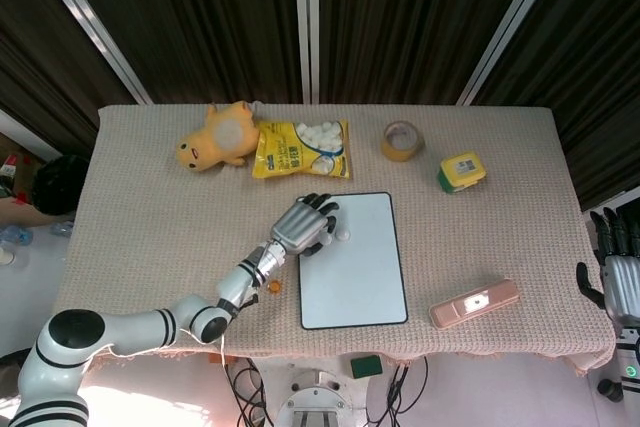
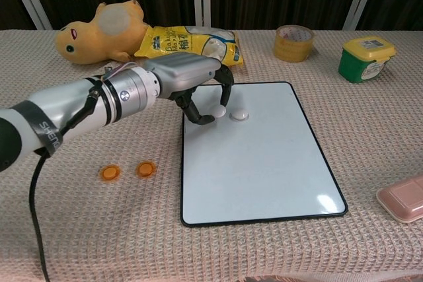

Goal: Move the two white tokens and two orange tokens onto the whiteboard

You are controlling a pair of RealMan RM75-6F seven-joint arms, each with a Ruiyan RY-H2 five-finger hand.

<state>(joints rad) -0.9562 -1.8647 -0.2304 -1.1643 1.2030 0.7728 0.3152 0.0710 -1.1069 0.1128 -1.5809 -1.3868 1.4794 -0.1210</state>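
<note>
My left hand (image 2: 193, 82) (image 1: 304, 224) is over the upper left part of the whiteboard (image 2: 264, 170) (image 1: 360, 277), pinching a white token (image 2: 218, 111) between thumb and a finger just above the board. A second white token (image 2: 239, 115) (image 1: 343, 235) lies on the board right beside it. Two orange tokens (image 2: 110, 173) (image 2: 146, 168) lie on the cloth left of the board; in the head view only one orange token (image 1: 274, 287) shows past the arm. My right hand (image 1: 618, 272) hangs at the far right edge, fingers spread, holding nothing.
A yellow plush toy (image 2: 99, 31), a yellow snack bag (image 2: 188, 45), a tape roll (image 2: 293, 42) and a green tub with yellow lid (image 2: 366, 57) line the back. A pink case (image 2: 403, 199) lies at the front right.
</note>
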